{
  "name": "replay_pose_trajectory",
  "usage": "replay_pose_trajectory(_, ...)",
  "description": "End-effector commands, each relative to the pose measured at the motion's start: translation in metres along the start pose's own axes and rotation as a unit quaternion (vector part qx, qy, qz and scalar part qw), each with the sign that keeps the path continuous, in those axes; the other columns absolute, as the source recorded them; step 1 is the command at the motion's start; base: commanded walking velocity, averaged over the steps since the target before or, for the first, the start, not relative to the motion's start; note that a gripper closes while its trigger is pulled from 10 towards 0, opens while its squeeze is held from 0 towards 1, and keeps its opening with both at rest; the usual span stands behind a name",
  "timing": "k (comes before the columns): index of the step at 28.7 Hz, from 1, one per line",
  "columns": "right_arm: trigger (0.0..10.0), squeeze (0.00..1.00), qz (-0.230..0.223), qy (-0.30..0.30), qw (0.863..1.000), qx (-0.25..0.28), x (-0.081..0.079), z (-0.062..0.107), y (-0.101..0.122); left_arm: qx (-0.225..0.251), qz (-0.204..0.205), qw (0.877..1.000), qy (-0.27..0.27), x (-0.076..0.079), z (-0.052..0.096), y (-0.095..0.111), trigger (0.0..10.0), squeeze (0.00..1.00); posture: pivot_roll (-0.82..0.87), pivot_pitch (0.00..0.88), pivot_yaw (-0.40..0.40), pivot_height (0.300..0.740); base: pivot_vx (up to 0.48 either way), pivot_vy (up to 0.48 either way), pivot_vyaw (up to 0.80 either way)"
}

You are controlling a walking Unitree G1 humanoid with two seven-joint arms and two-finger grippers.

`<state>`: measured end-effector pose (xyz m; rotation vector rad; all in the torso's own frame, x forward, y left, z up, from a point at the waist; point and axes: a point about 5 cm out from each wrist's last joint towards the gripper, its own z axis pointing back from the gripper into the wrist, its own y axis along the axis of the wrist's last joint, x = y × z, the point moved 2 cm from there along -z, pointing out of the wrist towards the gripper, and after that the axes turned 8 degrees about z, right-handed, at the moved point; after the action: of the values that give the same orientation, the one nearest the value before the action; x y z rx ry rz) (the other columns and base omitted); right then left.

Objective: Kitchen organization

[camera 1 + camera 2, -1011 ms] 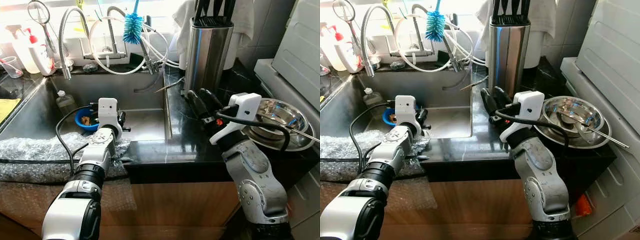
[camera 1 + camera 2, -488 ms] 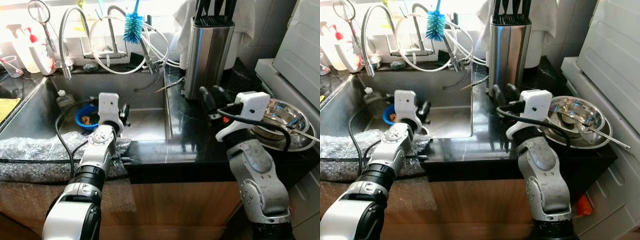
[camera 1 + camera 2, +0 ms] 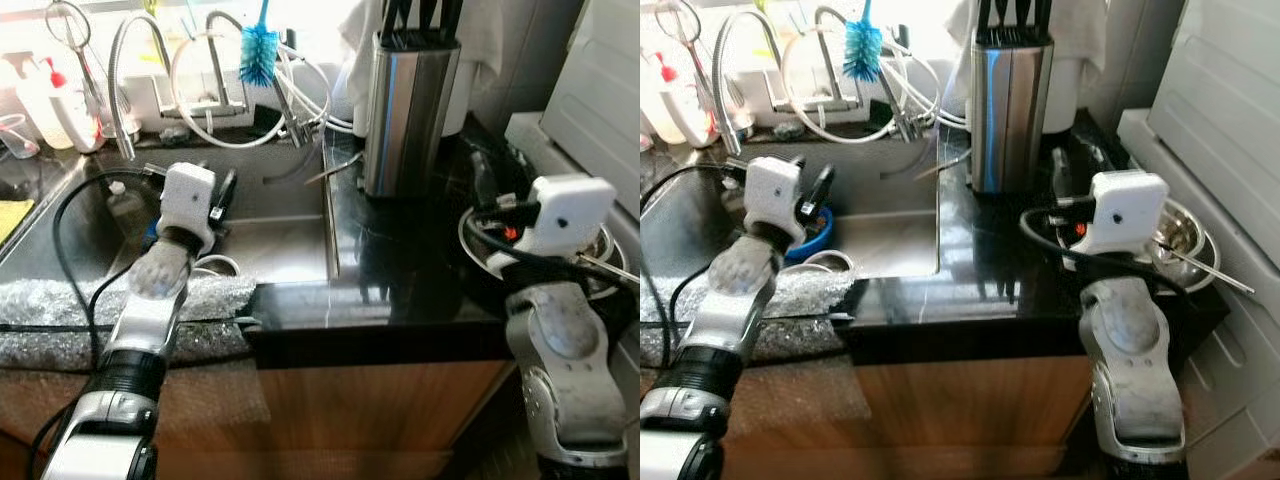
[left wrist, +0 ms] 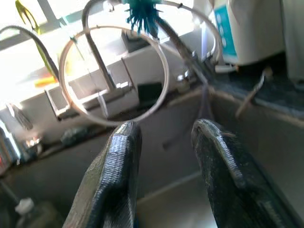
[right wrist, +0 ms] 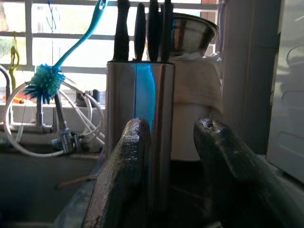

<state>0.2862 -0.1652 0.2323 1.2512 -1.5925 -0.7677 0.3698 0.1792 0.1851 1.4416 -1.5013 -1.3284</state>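
Left gripper (image 4: 164,161): fingers spread, nothing between them. Raised since a second ago, staying over the basin (image 3: 270,245). Ahead of the jaws: the looped white hose (image 4: 116,76) and the turquoise bottle brush (image 4: 142,12) at the back of the sink. Below the jaws: a blue bowl (image 3: 815,228) on the basin floor.

Right gripper (image 5: 173,164): fingers spread, empty. Shifted over the last second from the counter's middle toward the steel bowl (image 3: 1180,240), which now lies just beside and under the wrist. Straight ahead of the jaws: the steel knife block (image 5: 137,118).

Black counter (image 3: 400,270): bare between the two arms.

Assessment: both arms repositioning, neither holding anything; no item yet picked. Likely candidates are the bowl in the sink or the steel bowl with its utensil (image 3: 1210,275).
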Motion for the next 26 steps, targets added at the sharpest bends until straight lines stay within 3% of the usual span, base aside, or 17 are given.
replay_pose_trajectory(1,10.0,0.00,0.010,-0.010,1.000,0.009,0.001,0.005,0.007,0.007,-0.008,1.000,-0.003,-0.001,0.002,0.003,10.0,0.00,-0.10,0.000,0.065,0.740,0.000,0.000,0.00)
replay_pose_trajectory(7,10.0,0.00,0.047,-0.025,0.999,0.002,0.004,0.019,0.006,-0.002,0.001,1.000,-0.008,0.008,0.007,-0.005,10.0,0.00,-0.11,0.000,0.065,0.740,0.000,0.000,0.00)
replay_pose_trajectory(15,10.0,0.00,0.055,-0.036,0.997,-0.040,0.014,0.043,-0.010,-0.006,0.009,1.000,-0.021,0.017,0.005,-0.007,10.0,0.00,-0.13,0.000,0.068,0.740,0.000,0.000,0.00)
replay_pose_trajectory(23,10.0,0.00,0.182,0.017,0.982,-0.049,0.038,0.060,-0.018,-0.008,0.017,1.000,-0.020,0.022,0.006,-0.010,10.0,0.00,-0.15,0.000,0.058,0.740,0.000,0.000,0.00)
replay_pose_trajectory(26,10.0,0.00,0.223,0.026,0.973,-0.049,0.054,0.065,-0.019,-0.010,0.023,0.999,-0.019,0.026,0.007,-0.012,10.0,0.00,-0.16,0.000,0.055,0.740,0.000,0.000,0.00)
